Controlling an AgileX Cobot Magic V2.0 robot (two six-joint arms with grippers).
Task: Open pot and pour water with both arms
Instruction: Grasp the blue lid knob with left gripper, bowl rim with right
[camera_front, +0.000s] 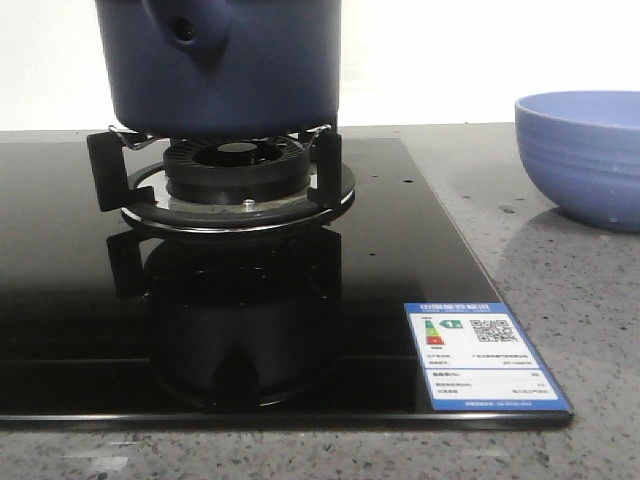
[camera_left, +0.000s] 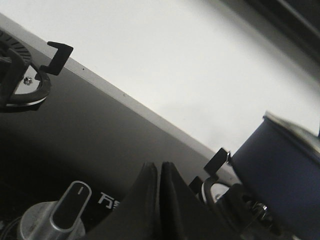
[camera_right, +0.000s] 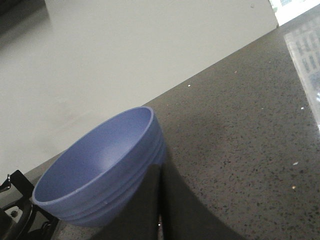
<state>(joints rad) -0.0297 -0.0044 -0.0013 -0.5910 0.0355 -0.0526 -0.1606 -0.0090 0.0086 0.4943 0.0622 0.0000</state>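
The dark navy pot (camera_front: 225, 65) stands on the burner's black supports (camera_front: 240, 170) at the back of the glass cooktop, its handle socket with a round hole (camera_front: 186, 30) facing forward; its top is cut off in the front view. In the left wrist view the pot (camera_left: 280, 170) shows a metallic rim beside the burner. My left gripper (camera_left: 160, 170) is shut and empty, over the cooktop near a control knob (camera_left: 70, 212). My right gripper (camera_right: 161, 172) is shut and empty, close beside the light-blue ribbed bowl (camera_right: 100, 170). Neither gripper appears in the front view.
The light-blue bowl (camera_front: 585, 155) sits on the speckled grey counter (camera_front: 560, 300) right of the black glass cooktop (camera_front: 80, 300). An energy label (camera_front: 485, 355) is stuck at the cooktop's front right corner. A second burner (camera_left: 22, 80) shows in the left wrist view. A white wall lies behind.
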